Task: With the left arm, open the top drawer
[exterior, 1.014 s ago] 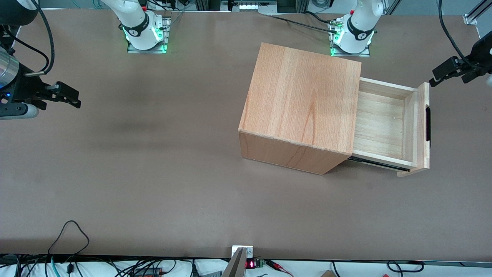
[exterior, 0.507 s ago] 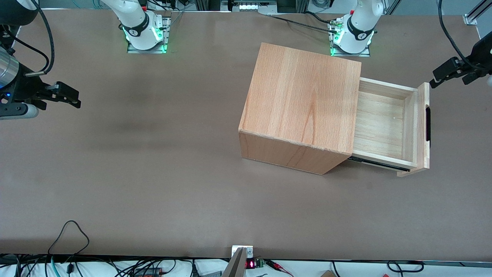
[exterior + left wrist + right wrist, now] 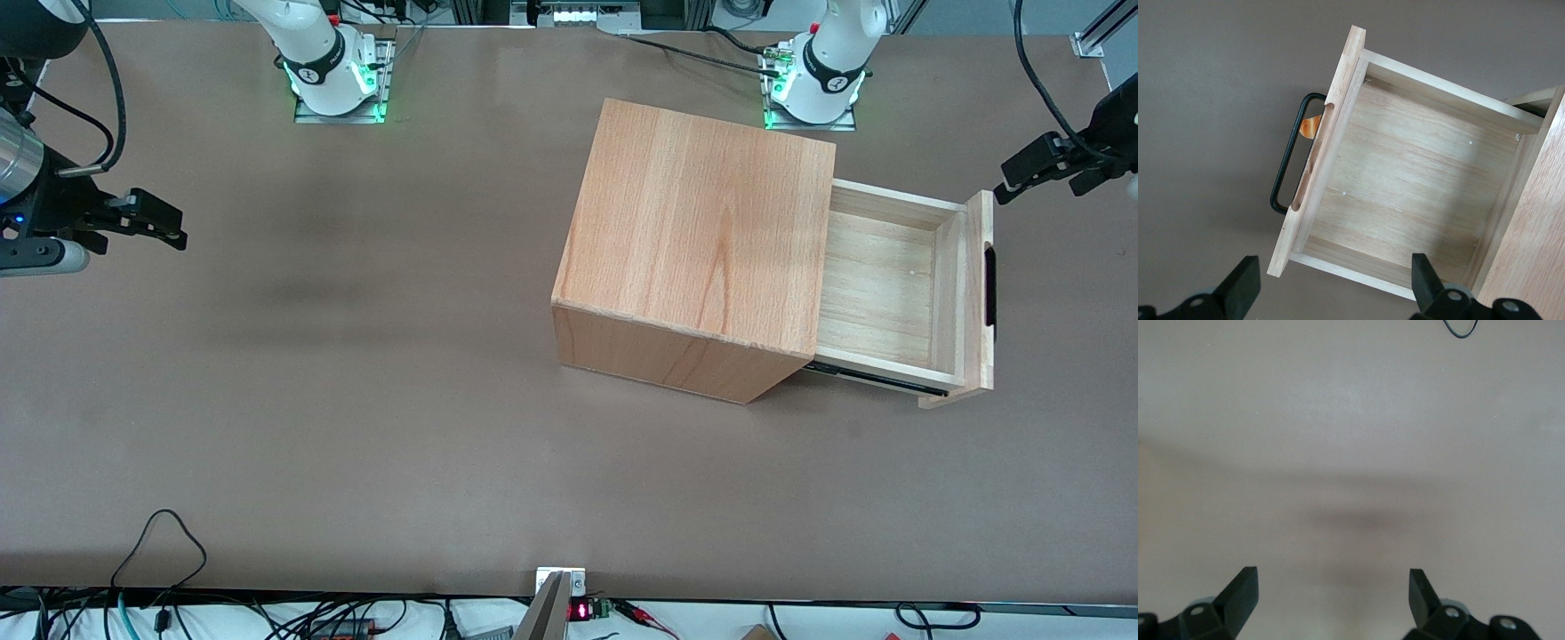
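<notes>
Top drawer pulled well out of cabinet, tray bare inside, front panel facing working arm's end of table. Gripper up off table, clear of black handle, fingers spread wide, holding nothing. Pull looks done; retreat step now. Next: lift arm away, no bumping front panel.

Top drawer pulled out of cabinet; claw open, near drawer front, apart.

table: brown, matte | cables: black, at table's near edge
</notes>
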Robot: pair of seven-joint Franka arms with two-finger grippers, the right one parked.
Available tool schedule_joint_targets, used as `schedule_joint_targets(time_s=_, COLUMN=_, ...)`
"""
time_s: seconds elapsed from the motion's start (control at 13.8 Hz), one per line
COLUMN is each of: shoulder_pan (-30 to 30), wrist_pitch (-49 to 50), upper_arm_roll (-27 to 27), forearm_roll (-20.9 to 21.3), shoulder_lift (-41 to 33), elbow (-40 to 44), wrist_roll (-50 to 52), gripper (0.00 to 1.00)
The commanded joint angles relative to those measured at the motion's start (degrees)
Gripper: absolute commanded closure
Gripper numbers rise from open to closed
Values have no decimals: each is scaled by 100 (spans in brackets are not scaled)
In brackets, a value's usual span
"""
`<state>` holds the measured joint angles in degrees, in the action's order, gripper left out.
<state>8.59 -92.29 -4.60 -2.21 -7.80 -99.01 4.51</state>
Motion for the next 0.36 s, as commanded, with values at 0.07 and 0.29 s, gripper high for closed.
schedule_joint_targets(time_s=0.07, shoulder_pan=-24, wrist_pitch=-26, upper_arm_roll=-14, forearm_roll=142, shoulder_lift=-29, elbow=31, wrist_roll=-2, gripper=0)
schedule_joint_targets(time_s=0.29, shoulder_pan=-24, wrist_pitch=-26, upper_arm_roll=-14, forearm_roll=177, shoulder_lift=-38, elbow=39, wrist_roll=-2, gripper=0)
